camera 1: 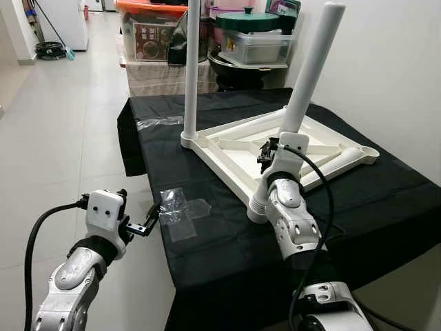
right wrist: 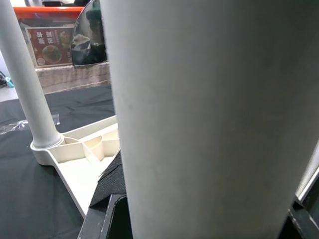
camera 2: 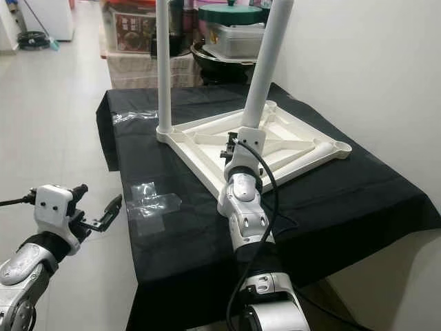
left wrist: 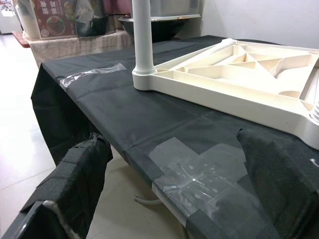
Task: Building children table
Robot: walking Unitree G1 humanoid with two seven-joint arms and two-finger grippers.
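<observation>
Head view: at frame centre my right gripper grasps a tilted white leg over the upturned tabletop.

Left wrist: left gripper released, off the black cloth's edge.

Right wrist: leg fills frame; its tilt may jam it.

A black cloth drapes the bench, patched with clear tape. Pale glossy floor tiles stretch away left; a plain white wall rises right. Stacked storage boxes stand behind.
</observation>
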